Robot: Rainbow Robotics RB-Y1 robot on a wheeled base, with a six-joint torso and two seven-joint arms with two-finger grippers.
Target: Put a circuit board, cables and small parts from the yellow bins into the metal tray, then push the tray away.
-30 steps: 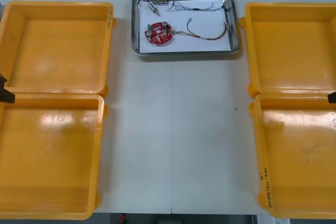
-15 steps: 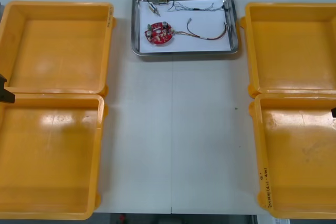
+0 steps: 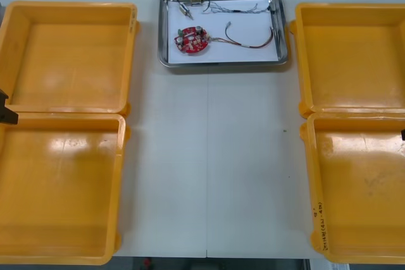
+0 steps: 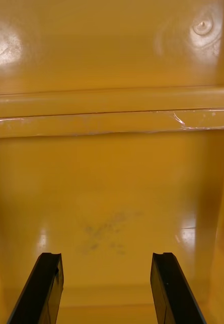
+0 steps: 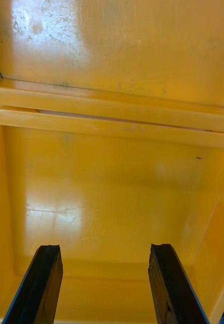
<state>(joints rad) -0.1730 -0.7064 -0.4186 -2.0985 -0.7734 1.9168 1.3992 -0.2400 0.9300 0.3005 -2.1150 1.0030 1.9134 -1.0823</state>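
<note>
The left gripper (image 5: 104,250) is spread wide, its two black fingers (image 5: 41,283) standing well apart with tips level. The right gripper (image 4: 106,257) is spread in the same way, its black fingers (image 4: 170,288) parallel and apart. A dark bit of the left arm (image 3: 4,110) juts in at the front view's left edge.

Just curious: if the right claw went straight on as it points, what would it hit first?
Probably the bare floor of the yellow bin ahead of the right gripper; nothing lies between its open fingers. Depth is unclear.
</note>
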